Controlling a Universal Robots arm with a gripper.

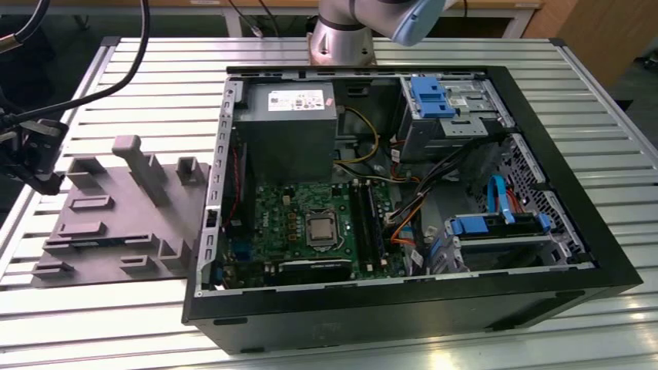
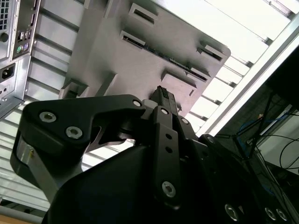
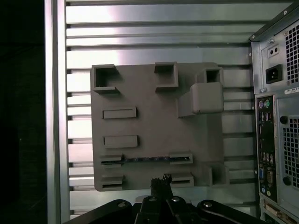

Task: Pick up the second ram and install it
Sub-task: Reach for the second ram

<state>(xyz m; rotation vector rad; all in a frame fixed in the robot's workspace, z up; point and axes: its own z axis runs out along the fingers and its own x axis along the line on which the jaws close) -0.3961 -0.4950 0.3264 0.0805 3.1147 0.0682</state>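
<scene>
Now gripper (image 3: 161,180), jaws together, nr second ram (image 3: 145,159) in gray fixture (image 3: 154,126).

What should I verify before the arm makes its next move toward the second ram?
1. Is the second ram seated in the grey tray? Ok, it lies between two holders.
2. Is the gripper at the ram? Not ok, it hangs over the tray, apart from the strip.
3. Are the jaws open for grasping? Not ok, they stand shut and empty.
4. Is the computer case open? Ok, the green board is exposed.
5. Is there a free slot on the board? Cannot tell.
</scene>
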